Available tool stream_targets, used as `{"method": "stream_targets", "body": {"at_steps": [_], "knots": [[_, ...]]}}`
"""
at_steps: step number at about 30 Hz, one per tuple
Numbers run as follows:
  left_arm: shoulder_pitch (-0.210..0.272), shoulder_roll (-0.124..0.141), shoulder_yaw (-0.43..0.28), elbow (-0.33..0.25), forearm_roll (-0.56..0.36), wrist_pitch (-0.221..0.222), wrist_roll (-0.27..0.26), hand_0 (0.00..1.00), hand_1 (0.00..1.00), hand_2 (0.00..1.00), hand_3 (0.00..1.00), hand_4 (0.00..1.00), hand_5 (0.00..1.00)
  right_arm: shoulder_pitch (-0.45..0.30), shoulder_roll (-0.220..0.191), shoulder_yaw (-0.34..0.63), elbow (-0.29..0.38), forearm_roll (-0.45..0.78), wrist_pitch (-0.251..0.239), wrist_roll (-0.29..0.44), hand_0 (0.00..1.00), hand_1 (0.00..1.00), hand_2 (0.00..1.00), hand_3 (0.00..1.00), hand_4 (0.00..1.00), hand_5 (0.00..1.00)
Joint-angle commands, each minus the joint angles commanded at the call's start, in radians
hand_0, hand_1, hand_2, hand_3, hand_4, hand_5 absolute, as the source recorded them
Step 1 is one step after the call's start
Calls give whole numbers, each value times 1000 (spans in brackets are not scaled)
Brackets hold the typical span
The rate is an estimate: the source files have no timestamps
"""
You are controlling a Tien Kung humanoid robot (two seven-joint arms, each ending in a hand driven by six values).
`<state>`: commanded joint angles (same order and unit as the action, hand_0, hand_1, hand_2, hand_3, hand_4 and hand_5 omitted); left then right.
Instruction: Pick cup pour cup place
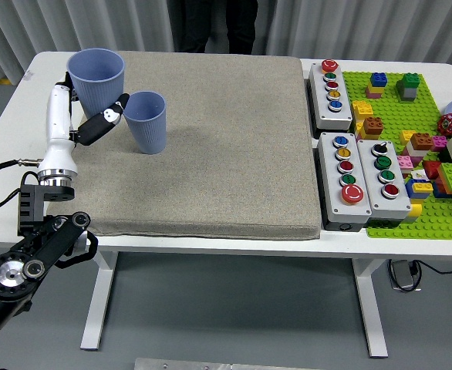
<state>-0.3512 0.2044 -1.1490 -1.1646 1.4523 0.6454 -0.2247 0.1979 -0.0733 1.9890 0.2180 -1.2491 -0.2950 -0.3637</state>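
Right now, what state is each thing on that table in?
Left hand: shut on the held blue cup.
Held blue cup: upright, lifted off the mat.
Second blue cup: upright on the grey mat, contents not visible.
Button boxes: lying flat beside the mat, untouched.
Toy bricks: scattered on the green baseplate.

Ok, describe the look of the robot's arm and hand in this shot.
Only the left arm shows. Its lower links are black, with round silver joint discs and a blocky black wrist piece. Above that sits a silver ribbed collar, then a slim white forearm shell. The left hand has black fingers, one with a white patch near its tip. A black cable loops out from the collar toward the picture's left edge.
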Motion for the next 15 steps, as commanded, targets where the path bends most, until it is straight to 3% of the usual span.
{"method": "stream_targets", "body": {"at_steps": [8,15], "knots": [[25,30,-42,24,32,0,2,494,459,524,503,768,256,-2,1,5,0,-8,1,-2,674,616,569,575,2,228],[61,51,-27,-16,54,0,8,494,459,523,503,769,256,-5,2,8,0,-12,2,-2,675,616,569,574,2,226]]}}
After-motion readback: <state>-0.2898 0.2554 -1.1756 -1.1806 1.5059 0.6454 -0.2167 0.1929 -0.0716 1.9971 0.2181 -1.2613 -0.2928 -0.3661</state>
